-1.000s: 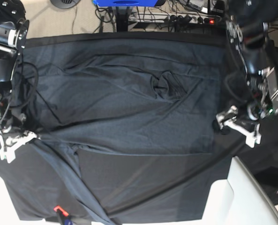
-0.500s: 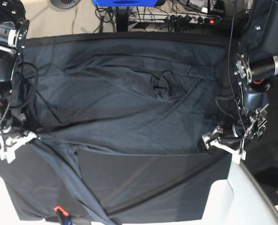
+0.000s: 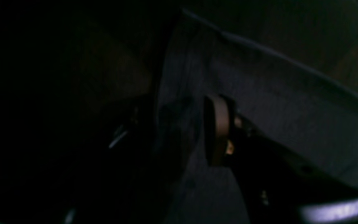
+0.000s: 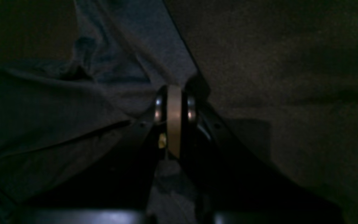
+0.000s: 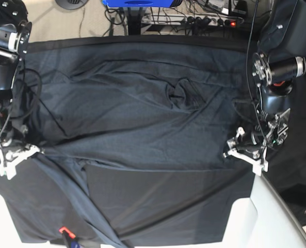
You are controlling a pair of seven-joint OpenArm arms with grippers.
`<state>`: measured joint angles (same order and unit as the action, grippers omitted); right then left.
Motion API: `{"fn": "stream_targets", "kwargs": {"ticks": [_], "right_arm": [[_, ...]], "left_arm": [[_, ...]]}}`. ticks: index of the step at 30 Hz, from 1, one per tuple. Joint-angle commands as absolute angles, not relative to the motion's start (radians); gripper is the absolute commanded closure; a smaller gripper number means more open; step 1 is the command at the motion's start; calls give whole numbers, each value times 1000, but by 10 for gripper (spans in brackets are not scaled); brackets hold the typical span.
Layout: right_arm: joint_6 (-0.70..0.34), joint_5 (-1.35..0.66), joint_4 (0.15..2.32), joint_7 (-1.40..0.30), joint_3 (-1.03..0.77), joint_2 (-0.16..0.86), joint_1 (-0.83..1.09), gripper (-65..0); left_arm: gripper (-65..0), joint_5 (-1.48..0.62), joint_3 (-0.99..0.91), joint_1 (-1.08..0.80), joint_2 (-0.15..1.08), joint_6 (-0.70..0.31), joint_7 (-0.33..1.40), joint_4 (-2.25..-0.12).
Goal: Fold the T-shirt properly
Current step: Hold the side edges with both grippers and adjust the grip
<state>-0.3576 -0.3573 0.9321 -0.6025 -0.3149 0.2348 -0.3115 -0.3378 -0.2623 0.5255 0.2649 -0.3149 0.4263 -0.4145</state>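
A: Item one, near edge of the bench?
B: Black covering cloth (image 5: 158, 201) draped over the bench, creased, with pale corners of the frame showing at both near corners. A small red-orange tag (image 5: 64, 230) sits by the near edge.

A: Item two, the T-shirt?
B: T-shirt (image 5: 137, 119), dark charcoal, spread wrinkled across the middle of the bench, reaching from one side edge almost to the other. A bunched knot of folds lies right of centre.

A: Right fingers?
B: Right fingers (image 4: 173, 102), at the side edge of the bench, pads (image 4: 174, 121) pressed together on a pinch of T-shirt fabric (image 4: 129, 62).

A: Left fingers?
B: Left fingers (image 5: 245, 151) at the opposite side edge, low on the shirt's hem corner. The wrist view is very dark; one pad (image 3: 218, 130) lies against the fabric (image 3: 291, 109), but closed or open I cannot tell.

A: Far side, the room?
B: Beige floor (image 5: 54, 20), cables, a power strip (image 5: 204, 20) with a red light, a blue object (image 5: 137, 3).
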Motion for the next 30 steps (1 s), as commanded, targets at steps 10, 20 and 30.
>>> {"fn": "stream_targets", "kwargs": {"ticks": [10,20,30], "right_arm": [[-361,-366,949,-581,-315,252,-337,-2],[-360,-366,949,-581,-315,251,-337,-2],[-360,-366,949,-581,-315,251,-337,-2]], "left_arm": [[0,-312,-263,469,303,-303,595,-545],[0,-314,-266,323,306,-300,825,-970],[0,-314,-278,243,305,-300,843,-1018]]}}
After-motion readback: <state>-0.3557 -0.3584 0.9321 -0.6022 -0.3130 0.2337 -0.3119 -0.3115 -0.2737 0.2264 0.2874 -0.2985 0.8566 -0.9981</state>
